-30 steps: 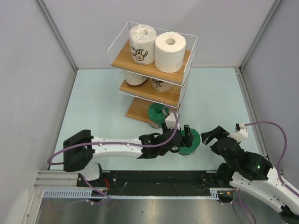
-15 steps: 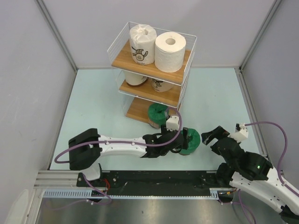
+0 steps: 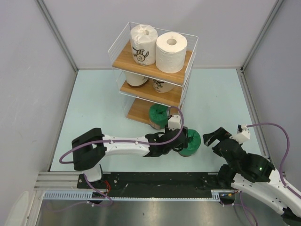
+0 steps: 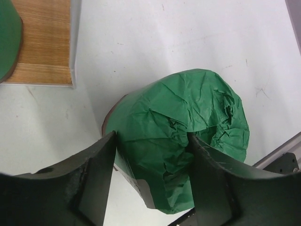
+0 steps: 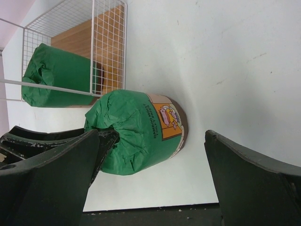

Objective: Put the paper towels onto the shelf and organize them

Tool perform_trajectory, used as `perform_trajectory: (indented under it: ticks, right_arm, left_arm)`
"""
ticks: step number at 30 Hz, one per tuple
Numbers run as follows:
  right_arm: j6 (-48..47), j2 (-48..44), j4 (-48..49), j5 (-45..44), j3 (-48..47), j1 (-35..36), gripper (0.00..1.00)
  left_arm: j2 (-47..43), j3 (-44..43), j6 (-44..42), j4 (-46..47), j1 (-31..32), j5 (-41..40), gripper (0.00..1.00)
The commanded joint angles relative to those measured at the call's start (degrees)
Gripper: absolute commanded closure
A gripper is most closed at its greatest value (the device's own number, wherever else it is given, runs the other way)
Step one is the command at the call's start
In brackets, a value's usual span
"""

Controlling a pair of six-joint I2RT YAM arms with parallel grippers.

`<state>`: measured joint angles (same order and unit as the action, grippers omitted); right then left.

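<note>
At the near edge a black rail [image 3: 155,181] carries both arm bases, with a brushed metal sheet [image 3: 141,212] nearer than that. Past it lies the pale mint surface [image 3: 221,99], bare apart from faint scuffs.

The left hand [image 4: 153,157] lies low over the surface, its two fingers pressed against the outer side and the core hole of a dark green roll [image 3: 190,142], grasping it; the roll stands upright on the surface. At the roll's 3 o'clock, just beside it, the right hand [image 3: 216,140] is spread wide with nothing between its fingers.

At the roll's 11 o'clock stands the shelf [image 3: 190,61]. A second green roll [image 3: 159,114] sits at the near edge of its lowest board. Two beige rolls [image 3: 136,79] share the middle board. On the top board a logo-printed white roll [image 3: 142,44] stands at 9 o'clock of a plain white roll [image 3: 171,45].

Pale grey walls [image 3: 28,70] close the surface in at 9, 12 and 3 o'clock.
</note>
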<state>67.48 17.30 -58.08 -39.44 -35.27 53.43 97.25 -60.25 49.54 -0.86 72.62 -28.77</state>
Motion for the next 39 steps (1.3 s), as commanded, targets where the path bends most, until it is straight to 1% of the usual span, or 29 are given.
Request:
perform_trajectory:
  ticks: [1,3,4,8,12,15,18,19,22,23,25,26,28,29,30,33,36,39]
  right_arm:
    - [0.8,-0.4,0.0,-2.2,-1.9,0.1,0.01]
    - [0.9,-0.5,-0.2,-2.1,-1.9,0.0,0.01]
    - [0.9,-0.5,-0.2,-2.2,-1.8,0.1,0.01]
    - [1.0,-0.5,-0.1,-2.3,-1.9,0.2,0.00]
    - [1.0,-0.4,-0.2,-2.5,-1.9,0.2,0.01]
    - [1.2,-0.3,-0.4,-2.6,-1.9,0.1,0.01]
    - [1.2,-0.2,-0.4,-2.7,-1.8,0.2,0.01]
    - [1.2,-0.3,-0.4,-2.7,-1.9,0.2,0.00]
    - [1.2,-0.2,-0.3,-2.6,-1.9,0.2,0.00]
    - [1.1,-0.2,-0.3,-2.7,-1.8,0.2,0.00]
    - [1.2,-0.2,-0.3,-2.8,-1.9,0.2,0.00]
    - [1.2,-0.2,-0.4,-2.9,-1.8,0.2,0.00]
    - [1.2,-0.2,-0.4,-2.9,-1.9,0.2,0.00]
    - [1.1,-0.2,-0.4,-2.9,-1.9,0.3,0.01]
    - [1.2,0.0,-0.4,-2.9,-1.9,0.2,0.00]
    - [1.2,0.1,-0.4,-2.7,-1.9,0.2,0.00]
    - [1.2,-0.2,-0.4,-2.5,-1.9,0.2,0.00]
    - [1.2,-0.2,-0.3,-2.4,-1.9,0.2,0.00]
  left_arm:
    - [0.6,-1.3,-0.3,0.6,-0.8,1.0,0.41]
    - [0.6,-0.9,-0.3,0.6,-0.9,2.0,0.42]
    - [0.6,-0.8,-0.3,2.3,-1.0,2.2,0.45]
    - [0.2,0.3,-0.5,3.2,-1.2,3.8,0.54]
    - [-2.2,2.6,0.2,3.9,-1.1,3.9,0.55]
    - [-6.5,5.7,0.7,4.4,-1.2,3.9,0.55]
    - [-12.2,9.5,1.4,3.4,-1.2,4.0,0.55]
    - [-15.8,10.7,2.0,3.0,-1.2,4.0,0.55]
    - [-21.9,16.2,4.4,1.3,-1.2,3.4,0.55]
    - [-26.3,19.2,5.3,-1.7,-1.1,2.2,0.55]
    - [-31.6,21.9,7.7,-4.2,-1.1,0.9,0.54]
    - [-37.1,24.3,8.4,-7.1,-1.2,-0.1,0.54]
    - [-42.0,26.2,10.4,-10.3,-1.2,-4.3,0.53]
    - [-47.1,27.7,10.8,-13.3,-1.3,-5.9,0.53]
    - [-49.1,28.3,11.2,-14.5,-1.3,-9.3,0.53]
    - [-55.7,30.0,12.9,-19.3,-2.6,-14.4,0.53]
    - [-58.5,30.8,13.9,-21.9,-6.1,-16.1,0.53]
    - [-58.3,31.2,10.7,-19.6,-9.9,-16.1,0.53]
